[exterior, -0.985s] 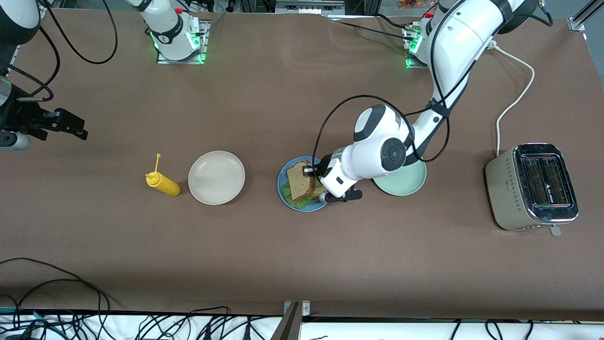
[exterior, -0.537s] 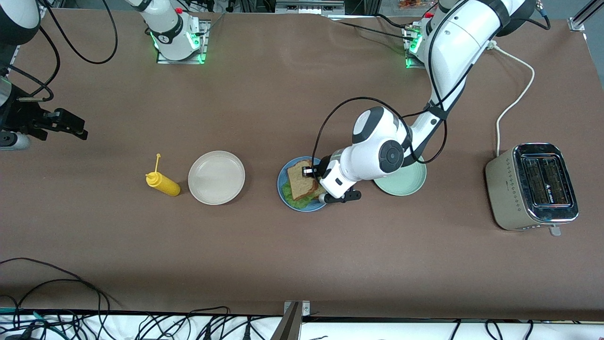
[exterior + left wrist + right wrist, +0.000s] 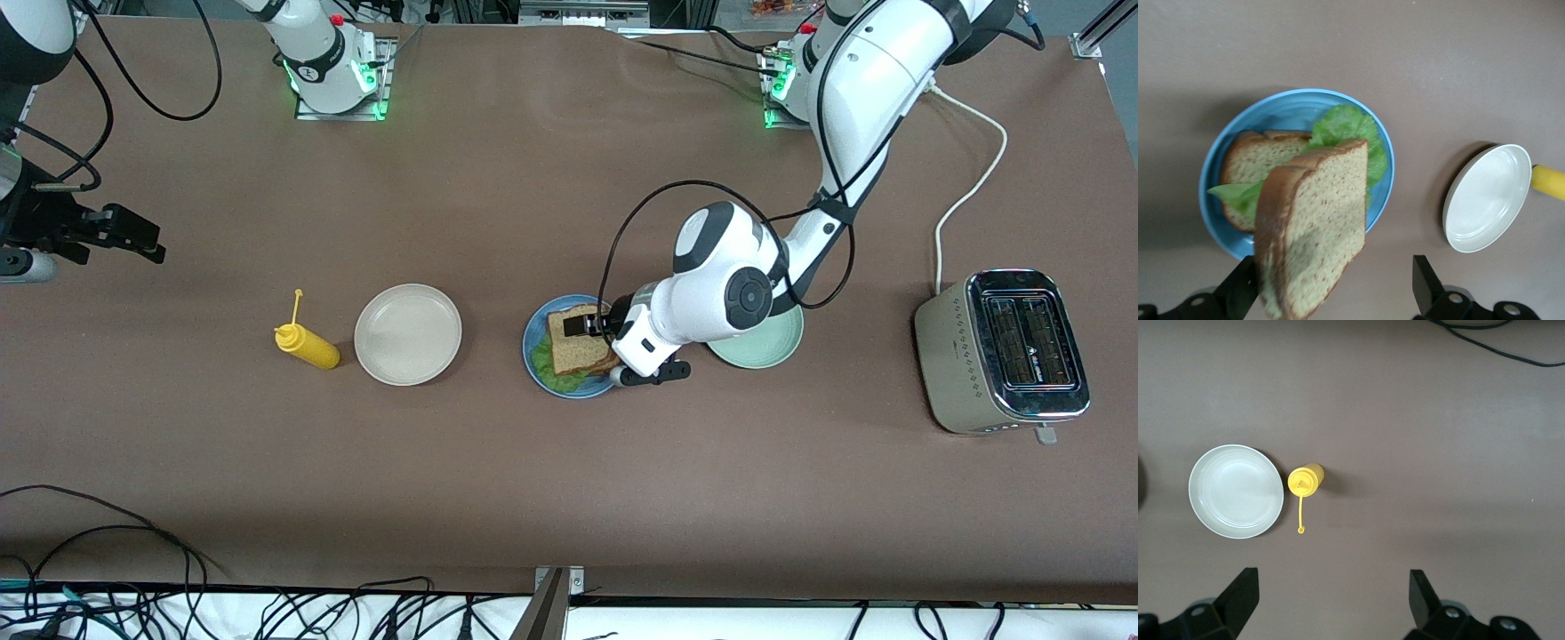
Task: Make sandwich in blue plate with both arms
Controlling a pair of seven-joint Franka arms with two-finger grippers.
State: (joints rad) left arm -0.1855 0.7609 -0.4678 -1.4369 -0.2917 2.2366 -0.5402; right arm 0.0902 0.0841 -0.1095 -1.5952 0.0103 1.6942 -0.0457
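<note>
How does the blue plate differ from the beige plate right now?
The blue plate holds a sandwich: bread over lettuce. The beige plate holds nothing. The blue plate lies under the left pincer, whose jaws stand open about the top slice; no pincer is over the beige plate. The beige plate sits beside the yellow bottle, toward the right arm's end; the blue plate sits beside the green plate. Both are round, shallow and rimmed.

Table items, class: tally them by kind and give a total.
Plates: 3, blue plate, beige plate, pale green plate
Bread slices: 2
Lettuce leaf: 1
Squeeze bottle: 1
Toaster: 1
Total: 8
</note>
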